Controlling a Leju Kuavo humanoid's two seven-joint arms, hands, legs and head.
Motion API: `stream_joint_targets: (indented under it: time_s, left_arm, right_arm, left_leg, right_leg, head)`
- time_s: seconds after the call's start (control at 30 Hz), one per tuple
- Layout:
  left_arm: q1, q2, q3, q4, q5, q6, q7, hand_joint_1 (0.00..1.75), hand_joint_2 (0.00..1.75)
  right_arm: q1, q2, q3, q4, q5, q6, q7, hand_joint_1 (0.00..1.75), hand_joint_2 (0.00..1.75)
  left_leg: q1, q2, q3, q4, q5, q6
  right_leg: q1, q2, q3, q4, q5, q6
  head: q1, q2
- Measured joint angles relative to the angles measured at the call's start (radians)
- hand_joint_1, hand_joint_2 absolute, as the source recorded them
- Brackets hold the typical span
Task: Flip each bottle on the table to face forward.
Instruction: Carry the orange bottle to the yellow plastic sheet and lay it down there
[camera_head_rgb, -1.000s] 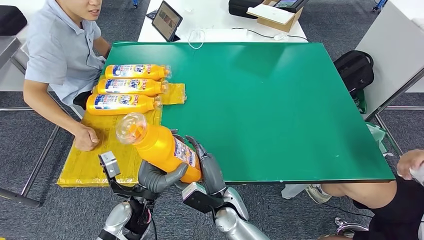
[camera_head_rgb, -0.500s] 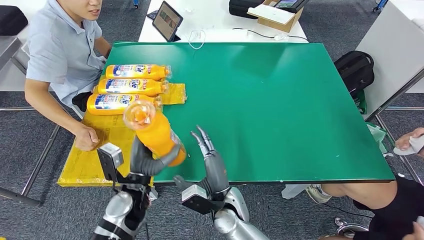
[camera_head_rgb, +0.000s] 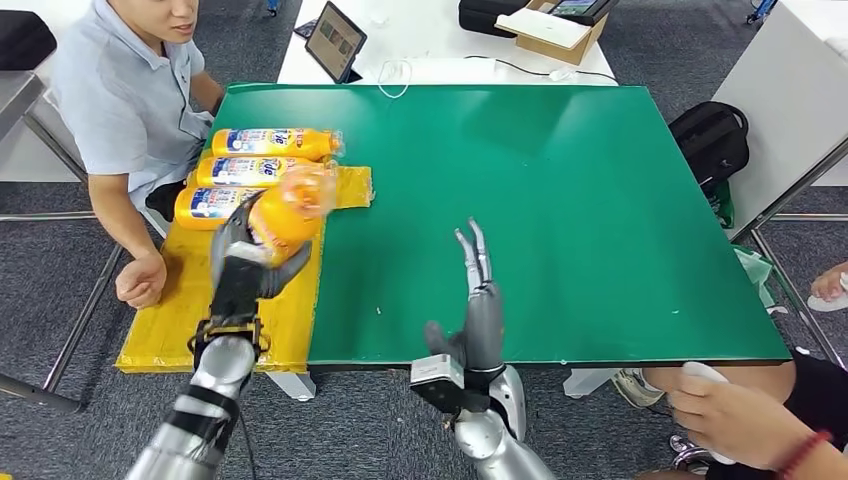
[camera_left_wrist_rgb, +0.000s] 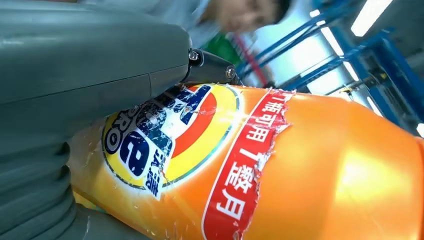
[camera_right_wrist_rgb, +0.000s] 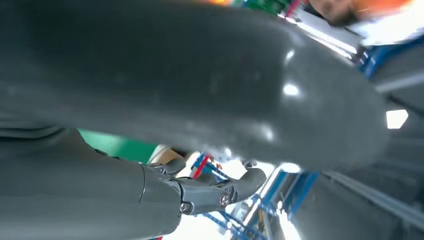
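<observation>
A bottle (camera_head_rgb: 285, 215) is gripped by the left hand (camera_head_rgb: 243, 262) above the yellow mat (camera_head_rgb: 180, 320), seemingly for placing; the right hand (camera_head_rgb: 478, 300) is held empty, fingers extended.

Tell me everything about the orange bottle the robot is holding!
The orange bottle looks like glossy plastic, with a clear cap end tipped up and away from the robot. The left wrist view shows its peeling label with a red strip of Chinese writing. The left hand grips it in the air above the yellow mat, near three bottles lying flat.
</observation>
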Motion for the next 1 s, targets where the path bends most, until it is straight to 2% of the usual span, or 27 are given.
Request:
stream_joint_targets:
  time_s: [0.1,0.17,0.3,0.47,0.6,0.73,0.87,1.0]
  left_arm:
    - [-0.117,0.004,-0.010,0.140,-0.168,0.049,0.027,1.75,1.75]
    - [-0.168,0.006,-0.016,0.207,-0.216,0.067,0.033,1.75,1.75]
    - [-0.221,0.009,-0.031,0.296,-0.268,0.072,0.058,1.75,1.75]
    - [-0.300,0.016,-0.069,0.468,-0.471,0.021,0.180,1.75,1.75]
    - [-0.339,0.025,-0.091,0.594,-0.542,-0.066,0.243,1.75,1.75]
    - [-0.345,0.036,-0.118,0.679,-0.586,-0.200,0.266,1.75,1.75]
    - [-0.348,0.042,-0.139,0.735,-0.599,-0.342,0.282,1.75,1.75]
    - [-0.366,0.047,-0.154,0.767,-0.606,-0.407,0.308,1.75,1.75]
  right_arm:
    - [0.000,0.000,0.012,-0.034,-0.036,0.000,0.000,0.00,0.00]
    - [0.000,0.000,0.020,-0.049,-0.044,0.000,0.000,0.00,0.00]
    - [-0.001,-0.003,0.034,-0.066,-0.065,0.000,0.000,0.00,0.00]
    - [0.001,-0.016,0.094,-0.074,-0.129,0.000,0.000,0.00,0.00]
    - [0.007,-0.027,0.130,-0.077,-0.162,0.000,0.000,0.00,0.00]
    - [0.023,-0.042,0.156,-0.084,-0.181,0.002,0.000,0.00,0.00]
    - [0.031,-0.055,0.164,-0.085,-0.196,0.012,0.000,0.00,0.00]
    - [0.030,-0.066,0.164,-0.085,-0.204,0.025,0.000,0.00,0.00]
  left_leg:
    - [0.000,0.000,0.000,0.000,0.001,0.000]
    - [0.000,0.000,0.000,0.000,0.001,0.000]
    - [0.000,0.000,0.000,0.000,0.001,0.000]
    - [0.000,0.001,0.000,0.000,0.001,0.000]
    - [0.000,0.001,0.000,0.000,0.001,0.000]
    - [0.000,0.001,0.000,0.000,0.001,0.000]
    - [0.000,0.001,0.000,0.000,0.001,0.000]
    - [0.000,0.000,0.000,0.000,0.001,0.000]
  right_leg:
    - [0.000,0.000,0.001,0.000,0.001,0.001]
    - [0.000,0.000,0.001,0.000,0.001,0.000]
    - [0.000,0.000,0.000,0.000,0.001,0.001]
    - [0.000,0.001,0.000,0.000,0.001,0.001]
    - [0.000,0.001,0.000,0.000,0.001,0.001]
    - [0.000,0.001,0.000,0.000,0.001,0.001]
    - [0.000,0.001,0.000,0.000,0.001,0.001]
    - [0.000,0.001,0.001,0.000,0.001,0.001]
  head:
    - [0.000,0.000]
    - [0.000,0.000]
    - [0.000,0.000]
    - [0.000,0.000]
    - [0.000,0.000]
    - [0.000,0.000]
    - [0.000,0.000]
    - [0.000,0.000]
